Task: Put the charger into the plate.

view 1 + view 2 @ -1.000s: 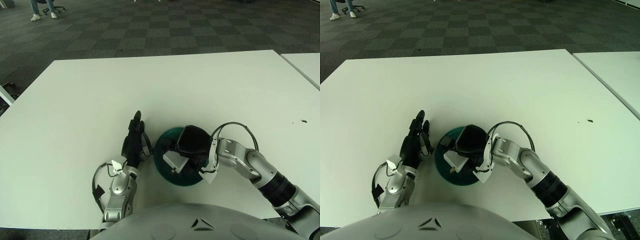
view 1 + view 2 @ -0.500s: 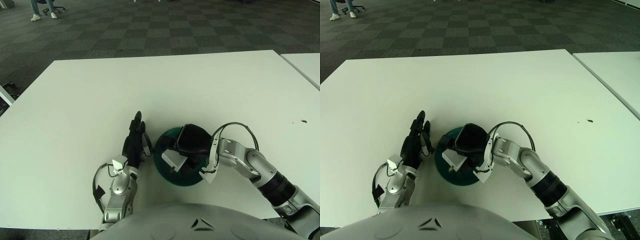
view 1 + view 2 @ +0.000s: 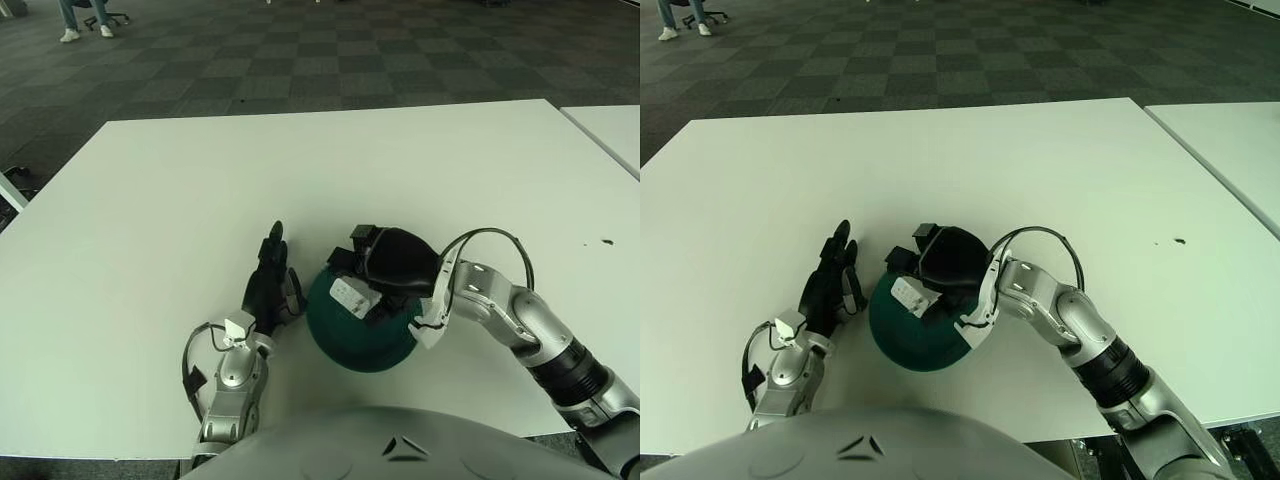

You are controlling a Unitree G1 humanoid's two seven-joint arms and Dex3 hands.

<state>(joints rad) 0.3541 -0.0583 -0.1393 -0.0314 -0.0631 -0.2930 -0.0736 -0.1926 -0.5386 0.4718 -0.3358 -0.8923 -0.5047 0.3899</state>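
Charger [image 3: 352, 295], white with print on its face, sits gripped in the right hand [image 3: 385, 268] above the green plate [image 3: 358, 335]; left hand [image 3: 268, 285] open.

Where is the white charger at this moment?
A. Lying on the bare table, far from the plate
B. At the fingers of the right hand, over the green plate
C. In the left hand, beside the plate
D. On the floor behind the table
B: the white charger sits at the fingers of the right hand, over the dark green plate, while the left hand is held above the table beside the plate, holding nothing.
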